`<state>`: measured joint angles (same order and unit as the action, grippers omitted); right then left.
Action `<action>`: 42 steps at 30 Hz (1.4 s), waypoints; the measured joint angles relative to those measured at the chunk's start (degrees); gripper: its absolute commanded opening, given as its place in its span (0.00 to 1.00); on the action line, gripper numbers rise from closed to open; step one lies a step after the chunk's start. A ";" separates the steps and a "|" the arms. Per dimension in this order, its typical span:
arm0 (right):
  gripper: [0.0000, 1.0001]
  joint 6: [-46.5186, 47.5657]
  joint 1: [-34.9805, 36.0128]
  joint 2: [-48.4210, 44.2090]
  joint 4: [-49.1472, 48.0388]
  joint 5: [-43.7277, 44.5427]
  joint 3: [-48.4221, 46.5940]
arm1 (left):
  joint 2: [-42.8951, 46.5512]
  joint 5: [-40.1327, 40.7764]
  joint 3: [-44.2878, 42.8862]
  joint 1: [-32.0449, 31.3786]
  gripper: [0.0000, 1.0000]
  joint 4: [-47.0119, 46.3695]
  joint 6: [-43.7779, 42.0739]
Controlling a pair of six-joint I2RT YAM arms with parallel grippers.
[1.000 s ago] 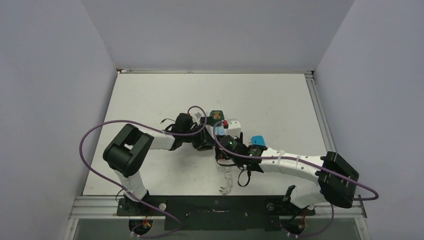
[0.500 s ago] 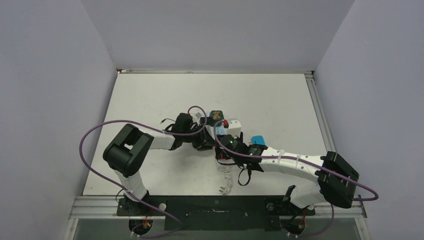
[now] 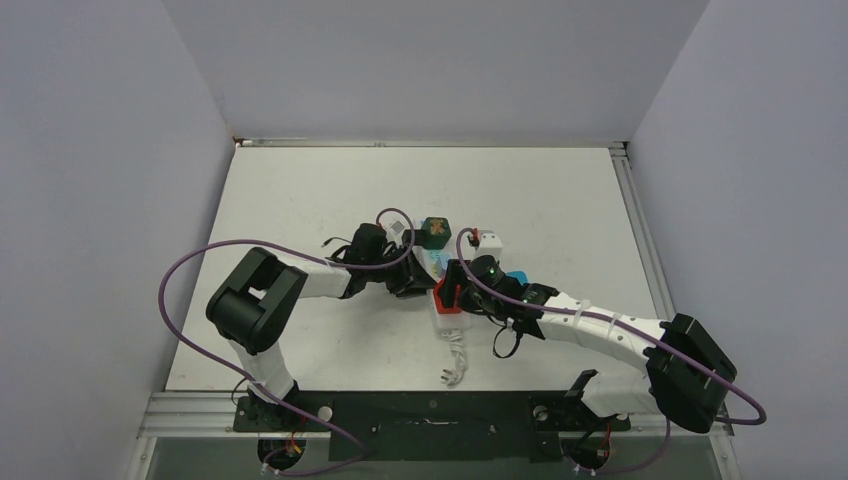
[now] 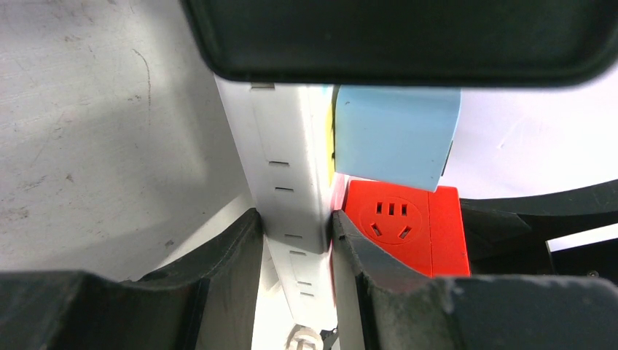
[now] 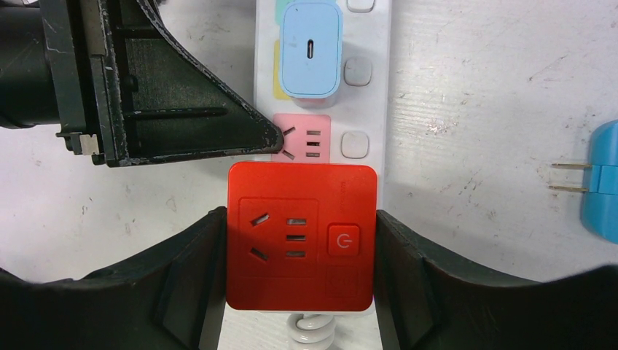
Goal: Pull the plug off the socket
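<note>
The socket, a long white power strip (image 5: 368, 73) with pastel outlets, lies on the table, its coiled white cord (image 5: 310, 337) towards me. A red plug block (image 5: 301, 240) sits on its nearest outlet. My right gripper (image 5: 301, 219) is shut on the red plug, one finger on each side. A light blue charger (image 5: 311, 47) is plugged in two outlets further along, past a bare pink outlet (image 5: 312, 136). My left gripper (image 4: 295, 222) is shut across the strip's thickness (image 4: 291, 168), beside the red plug (image 4: 404, 226). From above, both grippers (image 3: 415, 283) (image 3: 447, 298) meet at the strip (image 3: 437, 262).
A loose blue plug (image 5: 601, 182) with two bare prongs lies right of the strip; it also shows in the top view (image 3: 515, 278). A dark green block (image 3: 435, 232) and a small white block (image 3: 489, 240) lie just beyond the strip. Purple cables loop over both arms.
My right arm has swung, its wrist now further right. The red plug now shows between its fingers from above. The left arm has stayed on the strip.
</note>
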<state>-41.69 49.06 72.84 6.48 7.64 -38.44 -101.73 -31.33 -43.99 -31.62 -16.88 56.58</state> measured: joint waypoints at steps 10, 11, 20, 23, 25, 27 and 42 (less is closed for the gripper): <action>0.05 0.70 3.48 0.00 2.01 5.66 -1.46 | -0.09 -0.02 0.00 0.00 0.00 0.17 -0.13; 0.05 0.90 4.33 0.02 2.78 7.06 -2.10 | -0.09 0.00 0.00 0.02 0.00 0.17 -0.20; 0.05 2.16 8.15 2.21 6.21 14.58 -7.04 | -0.09 0.02 -0.02 0.20 0.00 0.20 -0.50; 0.05 2.19 8.15 2.21 6.54 15.56 -7.13 | -0.09 0.02 -0.02 0.22 0.00 0.22 -0.52; 0.05 2.23 8.15 2.21 6.71 15.87 -7.13 | -0.09 0.02 -0.02 0.22 0.00 0.22 -0.55; 0.05 2.45 8.15 2.16 6.91 16.00 -7.13 | -0.09 0.02 -0.02 0.22 0.00 0.22 -0.55; 0.05 7.56 -7.78 -5.86 6.54 10.64 -6.23 | -0.09 0.07 -0.17 0.02 0.00 0.44 -1.33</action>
<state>-34.13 41.28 66.98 13.02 18.28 -44.66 -101.82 -31.27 -44.16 -31.59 -16.45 55.24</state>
